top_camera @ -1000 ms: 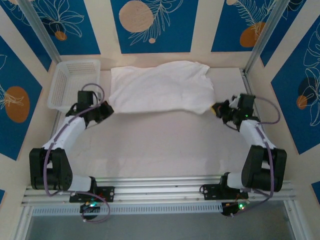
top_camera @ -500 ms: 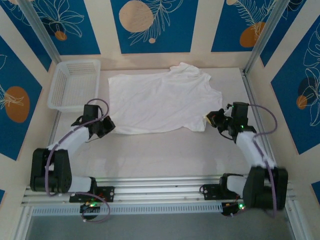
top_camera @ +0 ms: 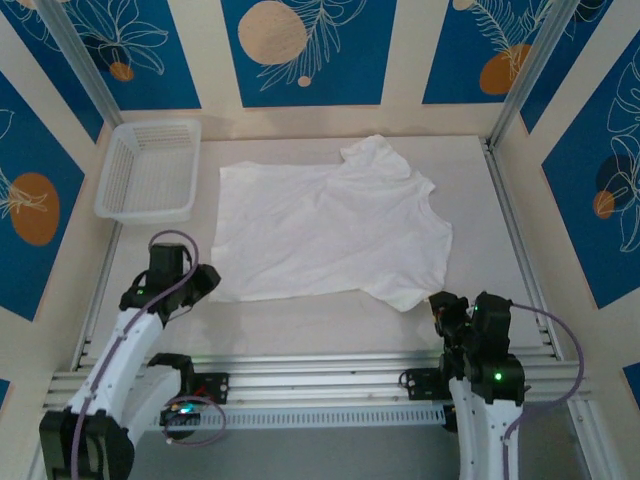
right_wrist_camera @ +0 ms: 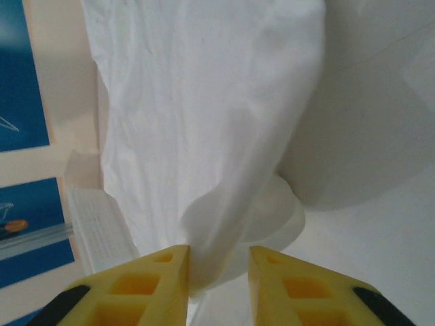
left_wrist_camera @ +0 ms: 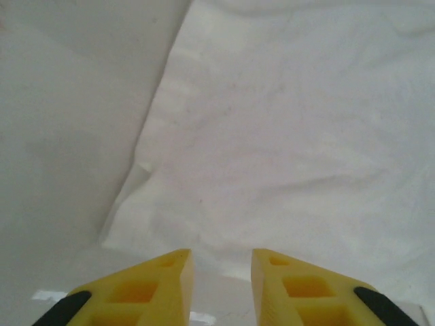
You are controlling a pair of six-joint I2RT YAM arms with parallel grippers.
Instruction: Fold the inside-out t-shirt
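Both hands have drawn back toward the bottom of the overhead frame since the earlier pictures, the left hand (top_camera: 205,280) to the lower left and the right hand (top_camera: 440,305) to the lower right. The inside-out t-shirt (top_camera: 330,225) has been dragged with them and now lies spread out much flatter than before.

It rests on the white desk (top_camera: 300,325) in the middle of the overhead frame, wrinkled but open in a single broad layer. Its left edge runs fairly straight. One sleeve (top_camera: 375,152) juts toward the top of the frame, and a rounded lobe of cloth (top_camera: 405,293) hangs at the lower right corner.

At the shirt's lower left corner, the left hand's yellow fingers (left_wrist_camera: 146,288) stand a narrow way apart. The cloth lies flat just ahead of their tips, and nothing is clearly held between them.

The right hand is at the lower right lobe. In its wrist view the yellow fingers (right_wrist_camera: 292,285) are parted by a similar narrow gap. A raised fold of cloth runs down into that gap, but I cannot tell whether they are pinching it.

A white mesh basket (top_camera: 150,175) sits at the upper left, just beside the shirt and apart from it. Blue wall panels (top_camera: 300,50) with orange discs and white leaf drawings stand behind. A metal rail (top_camera: 320,375) crosses the bottom of the frame.
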